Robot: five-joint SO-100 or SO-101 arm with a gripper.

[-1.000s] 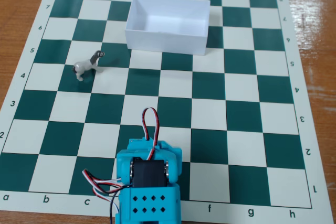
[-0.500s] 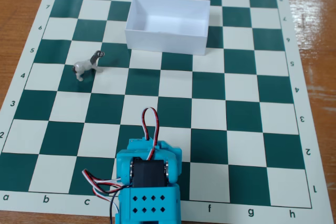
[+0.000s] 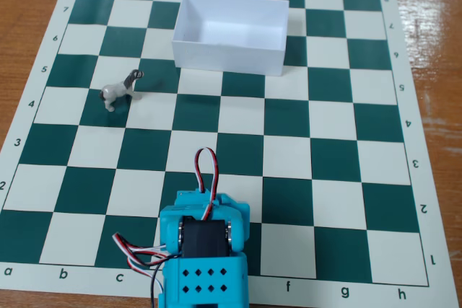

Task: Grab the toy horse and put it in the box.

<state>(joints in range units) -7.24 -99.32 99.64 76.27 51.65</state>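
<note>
The toy horse (image 3: pixel 121 90) stands upright on the green-and-white chessboard (image 3: pixel 346 178), left of the white box (image 3: pixel 229 54) and apart from it (the box sits open-topped near the far edge). The turquoise arm (image 3: pixel 204 250) sits at the near edge; its gripper's fingers are hidden, so their state cannot be told.

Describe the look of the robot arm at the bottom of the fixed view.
The turquoise plastic robot arm is blocky, with a black servo motor set in its middle, a grid of small diamond-shaped holes below, and red, white and black cables looping above and to its left. Its gripper is not visible.
</note>
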